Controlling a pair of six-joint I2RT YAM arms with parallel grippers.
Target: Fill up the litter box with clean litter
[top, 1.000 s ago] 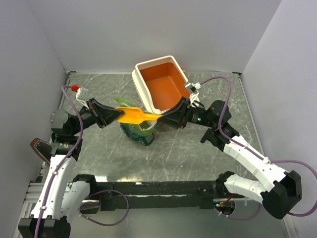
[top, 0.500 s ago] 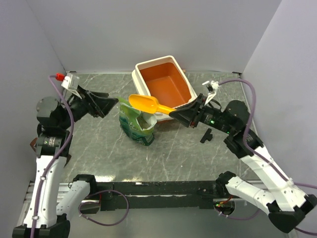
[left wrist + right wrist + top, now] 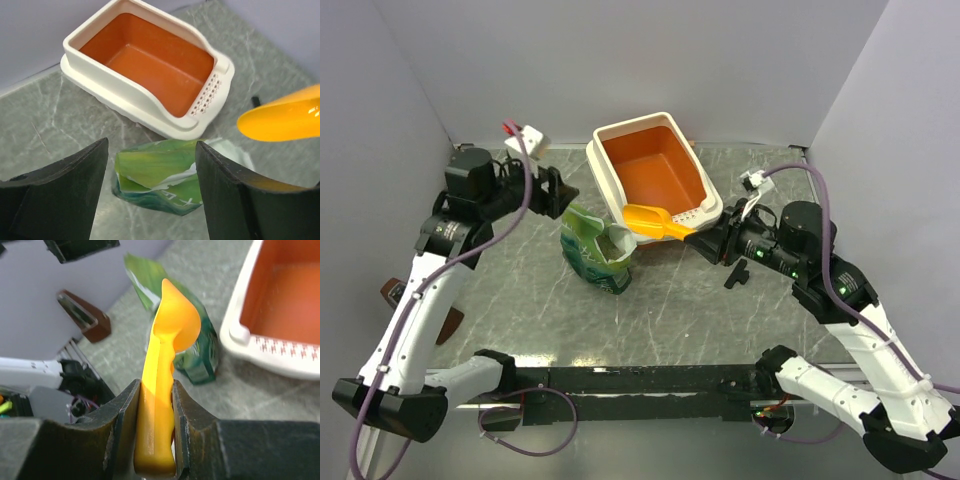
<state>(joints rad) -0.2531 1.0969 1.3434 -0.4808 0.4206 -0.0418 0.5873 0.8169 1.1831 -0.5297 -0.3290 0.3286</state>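
My right tool (image 3: 702, 238) pinches the stiff scoop (image 3: 655, 221) by its handle; my spread left tool (image 3: 562, 193) should hold the soft green bag (image 3: 595, 255) by its top edge, since litter spills.

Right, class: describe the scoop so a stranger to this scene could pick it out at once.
Find the big litter box, orange inside with a cream rim, at the back of the table. At its perforated near edge, the right gripper holds the scoop by its handle. It alone is glossy yellow-orange and spoon-shaped, unlike the crinkly green bag beside it.
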